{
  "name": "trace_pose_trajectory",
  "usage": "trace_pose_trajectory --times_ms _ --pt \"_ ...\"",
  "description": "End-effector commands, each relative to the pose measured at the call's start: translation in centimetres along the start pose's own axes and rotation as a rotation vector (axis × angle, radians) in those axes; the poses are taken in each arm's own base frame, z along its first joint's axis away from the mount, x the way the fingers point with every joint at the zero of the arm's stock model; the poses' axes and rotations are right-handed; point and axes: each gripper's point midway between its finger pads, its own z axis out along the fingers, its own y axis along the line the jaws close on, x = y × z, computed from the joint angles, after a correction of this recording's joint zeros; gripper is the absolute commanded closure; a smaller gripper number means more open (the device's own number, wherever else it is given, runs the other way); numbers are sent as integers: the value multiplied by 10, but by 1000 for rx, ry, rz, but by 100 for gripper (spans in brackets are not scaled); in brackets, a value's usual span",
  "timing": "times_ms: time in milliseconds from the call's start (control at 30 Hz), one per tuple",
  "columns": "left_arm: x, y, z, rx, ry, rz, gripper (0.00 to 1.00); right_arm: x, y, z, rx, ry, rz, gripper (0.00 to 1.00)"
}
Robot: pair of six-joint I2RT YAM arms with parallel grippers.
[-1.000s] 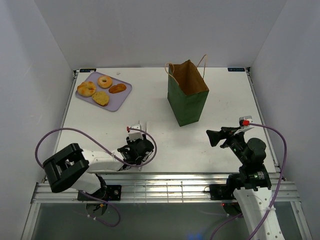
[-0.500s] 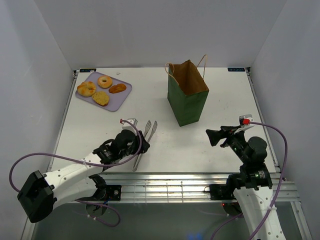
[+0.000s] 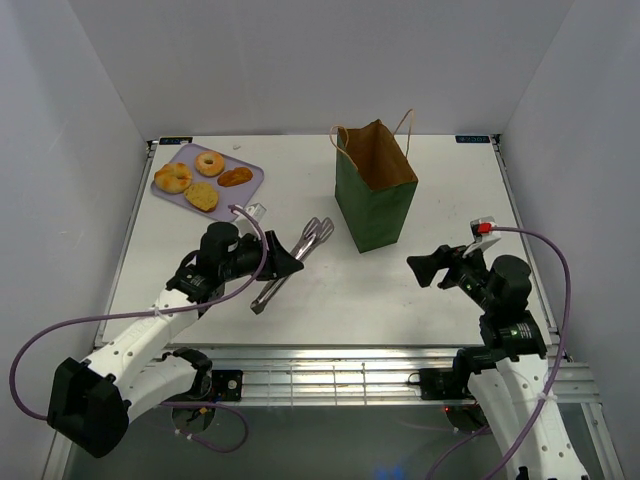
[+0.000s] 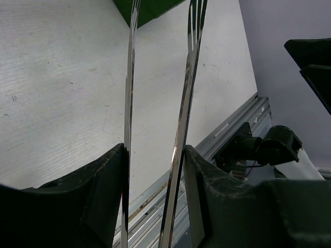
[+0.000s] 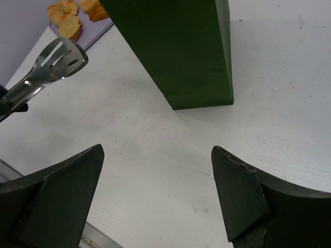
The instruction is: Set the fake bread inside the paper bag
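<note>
The fake bread lies on a lilac tray (image 3: 234, 210) at the far left: a ring doughnut (image 3: 209, 163), a lumpy bun (image 3: 173, 177), a yellowish slice (image 3: 202, 196) and a dark oval (image 3: 235, 177). The dark green paper bag (image 3: 375, 195) stands upright and open at the back centre. My left gripper (image 3: 283, 262) is shut on metal tongs (image 3: 303, 250), whose two arms stay apart and point towards the bag; they also show in the left wrist view (image 4: 186, 77). My right gripper (image 3: 428, 272) is open and empty, right of the bag's base.
The bag's green wall (image 5: 181, 51) fills the top of the right wrist view, with the tong tips (image 5: 54, 64) and some bread (image 5: 70, 23) at the left. The metal rail of the table's near edge (image 4: 227, 134) lies below the left wrist.
My left arm has swung out from the near edge towards the table's middle, carrying the tongs up and towards the bag. My right gripper has shifted slightly left.
</note>
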Motion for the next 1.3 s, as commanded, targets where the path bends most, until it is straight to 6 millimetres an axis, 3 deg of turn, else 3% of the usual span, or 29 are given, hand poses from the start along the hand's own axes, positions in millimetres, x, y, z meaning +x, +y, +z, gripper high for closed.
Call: trace_pose_trajectory --times_ms 0,167,300,467,533,767,967,1133,1267 --pt "0 -26 -8 175 59 9 43 -16 26 1 -119 24 5 10" --pt "-1 -42 -15 295 57 -39 42 -15 44 4 -201 124 106 10" --pt "2 -50 -18 344 77 -44 43 -10 74 1 -356 195 212 10" --pt "4 -59 -23 400 81 -64 44 -22 108 -5 -473 136 198 10" --pt "2 -56 -21 379 69 -61 46 -15 117 -4 -501 170 208 10" --pt "-12 12 -12 3 -83 -8 50 11 98 14 -371 224 232 10" --pt "-43 49 -3 -138 -289 90 50 20 94 19 -355 246 258 10" --pt "-27 89 26 -233 -267 42 47 17 91 16 -327 244 254 10" --pt "-31 105 41 -308 -297 74 47 15 90 13 -308 252 246 10"
